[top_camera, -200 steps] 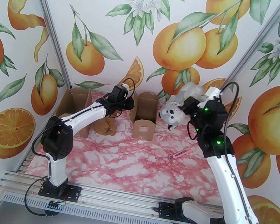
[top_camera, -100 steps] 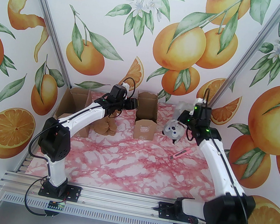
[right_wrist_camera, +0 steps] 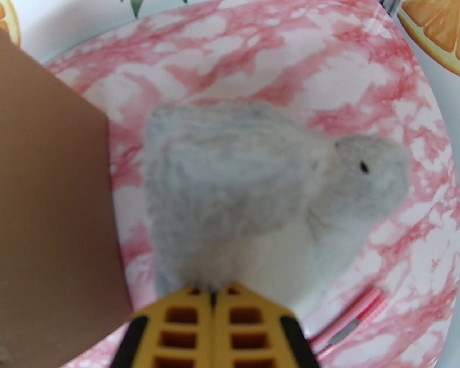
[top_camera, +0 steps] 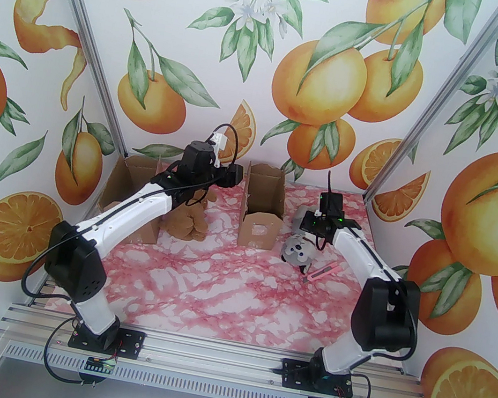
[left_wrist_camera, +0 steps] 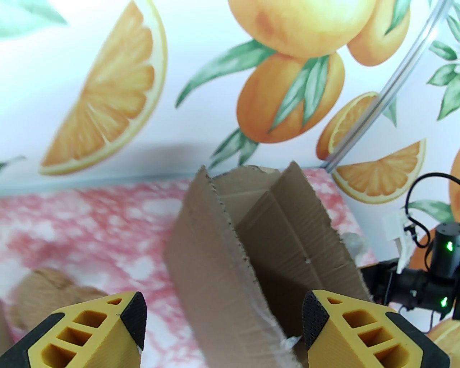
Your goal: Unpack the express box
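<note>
Entry: unpacking, item set-down stage (judged).

The express box (top_camera: 261, 214) is observed upright at the rear centre of the desk (top_camera: 232, 295), its top open and its flaps raised. Its interior is seen from the left wrist view, and no contents can be made out there.

The grey plush toy (right_wrist_camera: 233, 201) is located just right of the box, low over the desk or resting on it; contact cannot be confirmed. It is judged to be placed there so that the box side is kept free. A pink utility knife (top_camera: 324, 273) is noted just right of the toy. A brown plush toy (top_camera: 187, 223) is noted left of the box, and a second open carton (top_camera: 130, 186) further left.

The right claw (right_wrist_camera: 214, 298) is seen with its fingers pressed together on a tuft of the grey toy's fur. The right arm is reached forward and bent downward, wrist pitched toward the desk beside the box.

The left claw (left_wrist_camera: 224, 316) is seen with its fingers wide apart and nothing gripped, just left of the box's upper rim. The left arm is extended diagonally, wrist roughly level, claw pointed at the box.
</note>
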